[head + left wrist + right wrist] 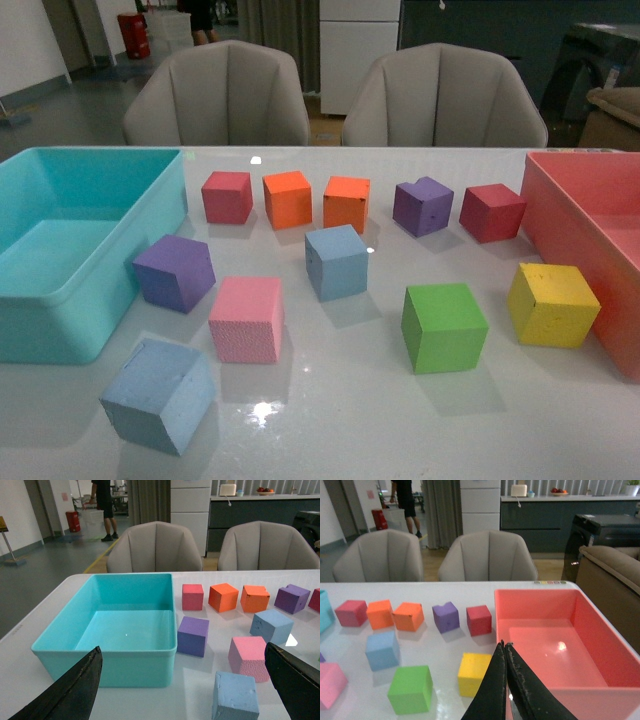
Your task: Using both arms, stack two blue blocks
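Note:
Two pale blue blocks lie apart on the white table. One blue block (160,395) sits near the front left edge, and the other blue block (336,262) is in the middle. Neither arm shows in the front view. In the left wrist view, my left gripper (184,650) is open and holds nothing. The near blue block (235,697) lies low between its fingers, with the far blue block (270,626) beyond. My right gripper (503,644) is shut on nothing, above the table beside the yellow cube (474,672). The middle blue block (382,650) lies well off to its side.
A turquoise bin (150,250) stands at the left and a red bin (570,215) at the right. Around the blue blocks lie a purple cube (175,272), a pink cube (247,318), a green cube (443,326) and a yellow cube (552,304). Red, orange and purple cubes line the back.

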